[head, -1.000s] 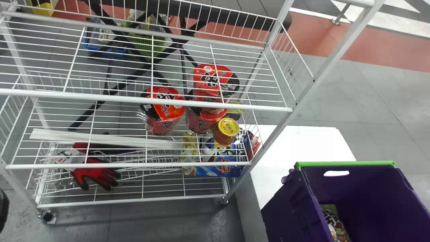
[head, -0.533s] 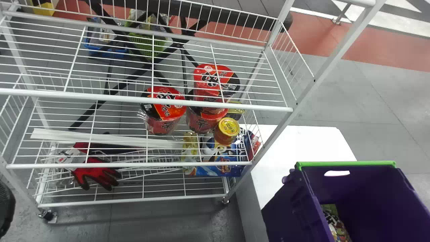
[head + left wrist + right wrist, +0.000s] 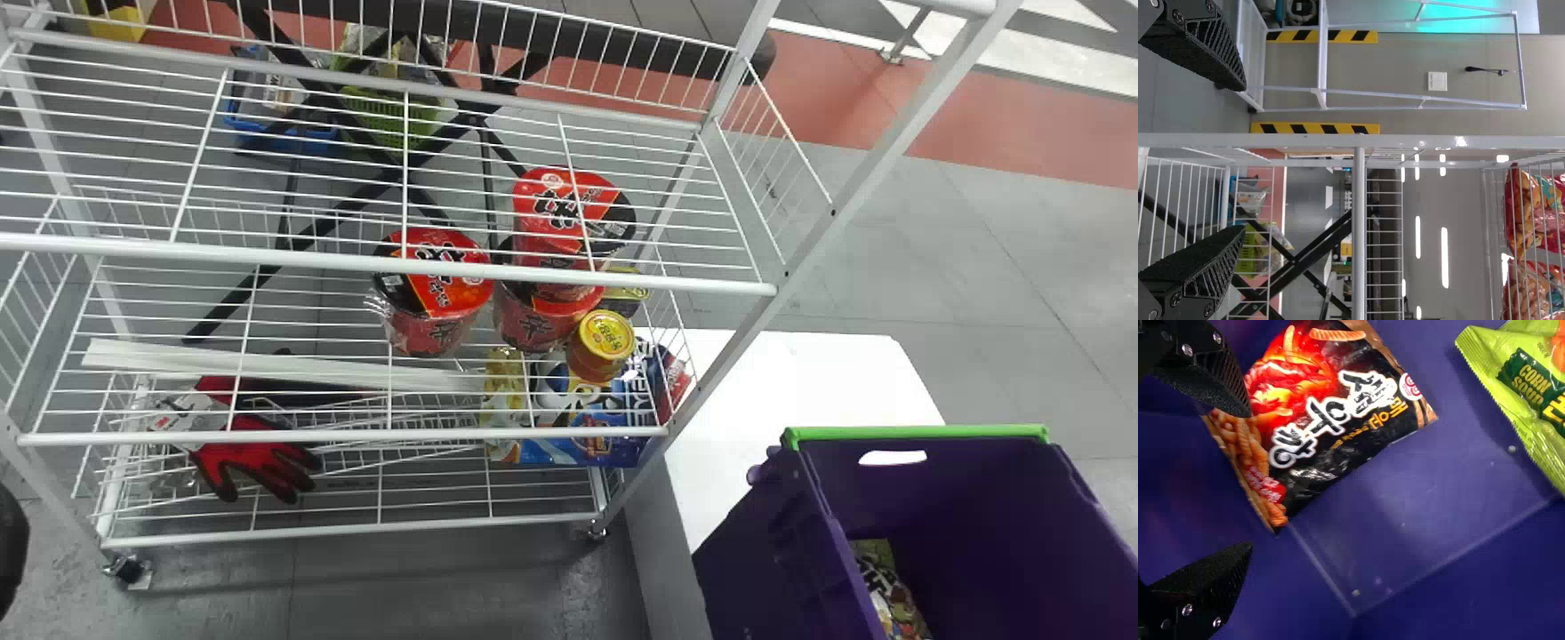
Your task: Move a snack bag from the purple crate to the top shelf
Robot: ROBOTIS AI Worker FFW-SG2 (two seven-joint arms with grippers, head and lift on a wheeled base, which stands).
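Observation:
A dark part of my left arm (image 3: 9, 551) shows at the head view's left edge. In the left wrist view my left gripper (image 3: 1245, 157) is open beside the white wire rack, holding nothing. Inside the purple crate (image 3: 978, 498), snack bags (image 3: 891, 596) are partly visible behind its side wall. The right wrist view looks onto the crate floor, with my right gripper (image 3: 1250, 480) open. A red and black snack bag (image 3: 1331, 420) lies just ahead, partly overlapped by one fingertip; a green bag (image 3: 1531, 387) lies farther off. The highest shelf in the head view has a front bar (image 3: 391, 265).
Red noodle cups (image 3: 436, 284), a yellow-lidded can (image 3: 603, 342) and a red glove (image 3: 258, 462) are on lower rack levels. The rack's slanting post (image 3: 853, 204) stands between shelf and crate. Orange-red bags (image 3: 1531, 240) sit behind wires in the left wrist view.
At the head view's left edge, the dark part of my left arm has moved slightly inward and then partly back out. The rack, crate and bags look unchanged.

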